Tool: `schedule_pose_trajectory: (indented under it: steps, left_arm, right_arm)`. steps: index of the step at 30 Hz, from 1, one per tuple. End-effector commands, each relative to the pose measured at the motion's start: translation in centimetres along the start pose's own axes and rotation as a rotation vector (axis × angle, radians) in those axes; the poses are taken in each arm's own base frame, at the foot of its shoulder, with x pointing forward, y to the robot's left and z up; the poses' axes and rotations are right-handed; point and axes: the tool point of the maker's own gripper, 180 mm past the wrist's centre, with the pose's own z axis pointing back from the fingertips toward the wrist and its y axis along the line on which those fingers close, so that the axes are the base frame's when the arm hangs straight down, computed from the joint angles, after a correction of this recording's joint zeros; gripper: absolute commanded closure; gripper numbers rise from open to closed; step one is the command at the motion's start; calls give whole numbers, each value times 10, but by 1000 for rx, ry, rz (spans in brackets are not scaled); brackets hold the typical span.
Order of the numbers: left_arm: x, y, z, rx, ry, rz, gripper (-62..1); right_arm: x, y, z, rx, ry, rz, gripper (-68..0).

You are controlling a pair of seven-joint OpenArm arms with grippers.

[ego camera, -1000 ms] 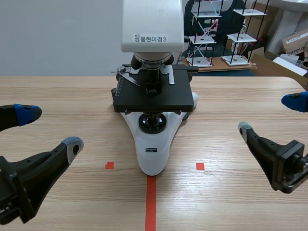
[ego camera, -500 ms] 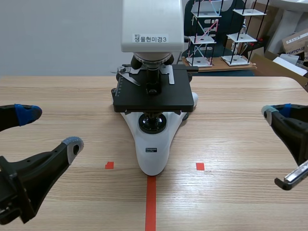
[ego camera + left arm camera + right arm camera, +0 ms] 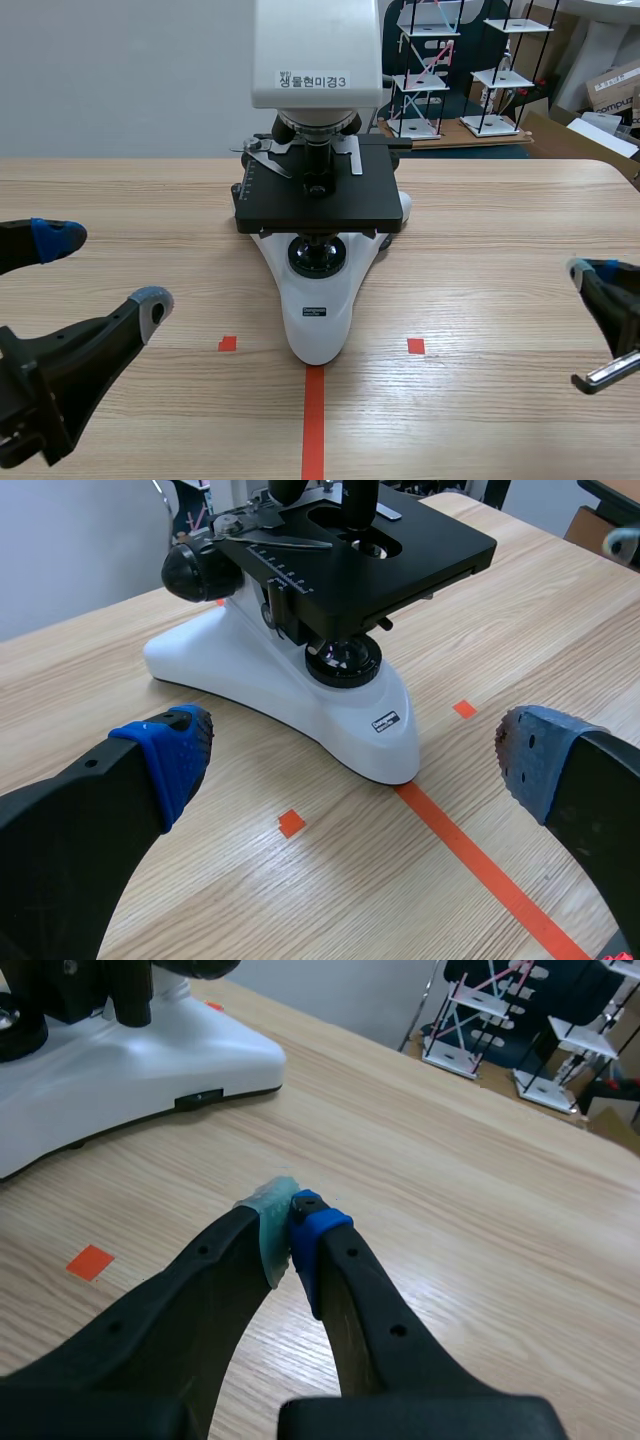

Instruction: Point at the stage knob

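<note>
Microscope: We see a white microscope [image 3: 318, 300] standing at the middle of the wooden worktop [image 3: 500, 200]. The narrow front of its base faces us and meets the far end of an orange-red tape line [image 3: 313, 420].
Stage: A flat black stage [image 3: 320, 210] sits level above the base, with a metal slide clip on top.
Stage knob: The stage knob [image 3: 130, 995] is a black cylinder hanging below the stage's right side, over the white base. It is well apart from both pincers.
Left pincer: The left pincer [image 3: 105, 268] is spread wide, its blue pad and grey pad far from each other with only air between them. It hangs low at the worktop's left, on the near side of the microscope. In its wrist view the base's front lies ahead, between the two fingers.
Right pincer: The right pincer [image 3: 290, 1222] is pressed together, grey-green pad against blue pad, and pinches no object. It sits low over the worktop at the far right. The microscope's base is ahead of it and off to one side, well apart from its tip.
Marks: We count two small orange-red squares, one [image 3: 228, 343] on either side [image 3: 415, 346] of the base's front.
Background: Wire racks [image 3: 440, 70] and cardboard boxes [image 3: 615, 85] stand beyond the worktop's far right edge.
</note>
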Motion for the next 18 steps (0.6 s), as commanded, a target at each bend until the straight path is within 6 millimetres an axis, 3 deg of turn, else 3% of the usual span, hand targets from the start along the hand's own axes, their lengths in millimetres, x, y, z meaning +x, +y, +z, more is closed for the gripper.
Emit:
schedule_pose_trajectory:
  steps: [1,18]
  left_arm:
    - [8,0,-1,1,-34,1,-598]
    - [8,0,-1,1,-33,1,-598]
  right_arm:
    - [17,-3,-11,6,-76,12,1]
    - [26,11,-81,115,-213,34,1]
